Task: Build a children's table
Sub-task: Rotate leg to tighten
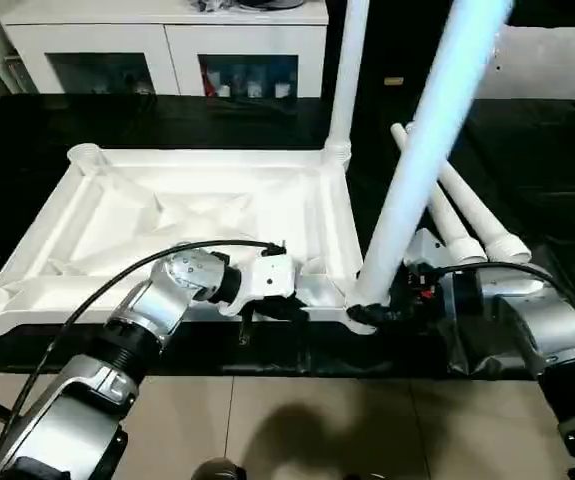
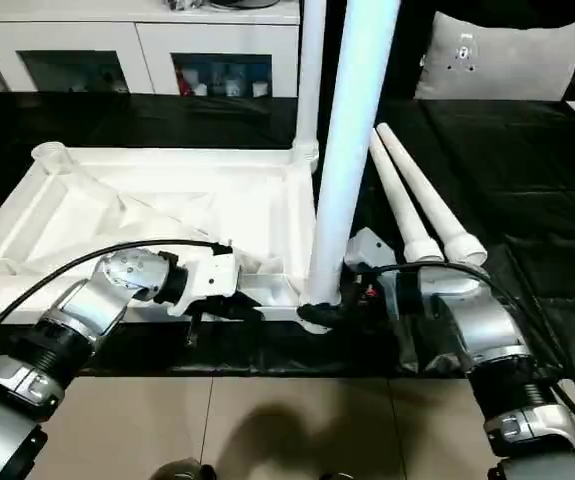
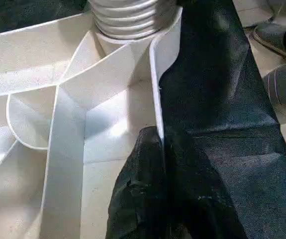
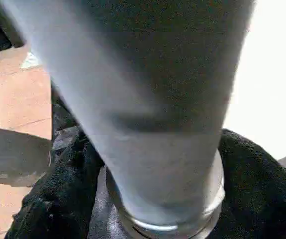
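The children's table sits unfinished in front of me, its white tabletop (image 1: pixel 167 215) lying underside-up on the black cloth (image 1: pixel 527 170) that covers the work surface, filling the scene from about nine o'clock through the centre. I can see the X ribs and the round corner sockets, one of them open at the far left corner (image 1: pixel 85 155). Behind it, at twelve o'clock, stands a white cabinet (image 1: pixel 167 45) with glass doors. One leg (image 1: pixel 347 70) stands upright in the far right corner socket, at roughly one o'clock from the tabletop's middle. A second leg (image 1: pixel 422 150) rises from the near right corner, at about four o'clock, leaning a little to the right as it goes up. Two more legs (image 1: pixel 462 205) lie side by side on the cloth to the right of the tabletop, at three o'clock, closest together at their far ends. My right gripper (image 1: pixel 372 312) is at the foot of the leaning leg, its black fingers on either side of the base; I cannot tell from here whether they press the leg or stand just off it. My left gripper (image 1: pixel 267 310) is down at the tabletop's near rim, at six o'clock, fingers closed together, and its wrist view shows them against the rim wall beside the ribbed collar of a leg (image 3: pixel 128 20).
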